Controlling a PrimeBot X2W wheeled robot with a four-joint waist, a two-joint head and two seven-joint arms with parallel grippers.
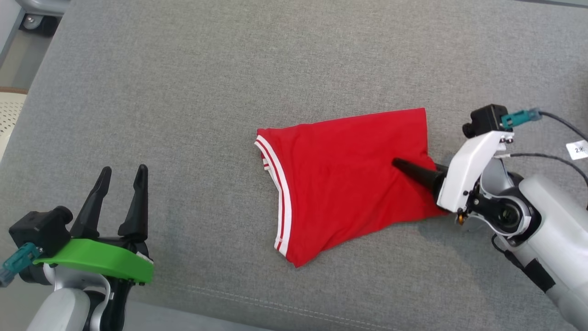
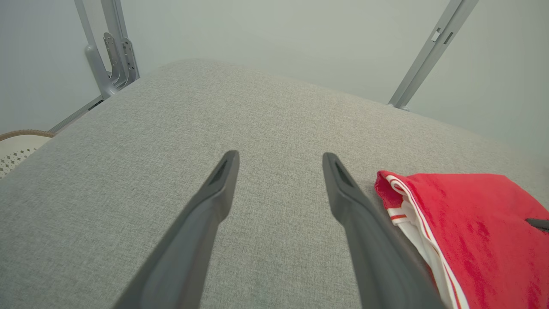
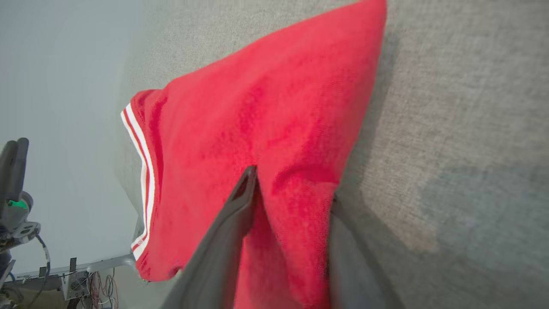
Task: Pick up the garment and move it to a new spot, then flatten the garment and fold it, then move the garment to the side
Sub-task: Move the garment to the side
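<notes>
Right gripper straddles the red, white-trimmed cloth garment's right edge; clamping cannot be told. Left gripper, near left, gapes idle. A shallow bite risks slipping

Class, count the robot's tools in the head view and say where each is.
2. The left tool sits open at lower left, apart from the garment; the right tool straddles the garment's right edge.

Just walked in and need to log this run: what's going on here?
The robot is working on a red garment with white-striped trim, lying on the grey padded surface. Its right gripper has one finger over the garment's edge and the other beneath; whether it has clamped isn't clear. The left gripper hangs open, apart from the garment.
</notes>
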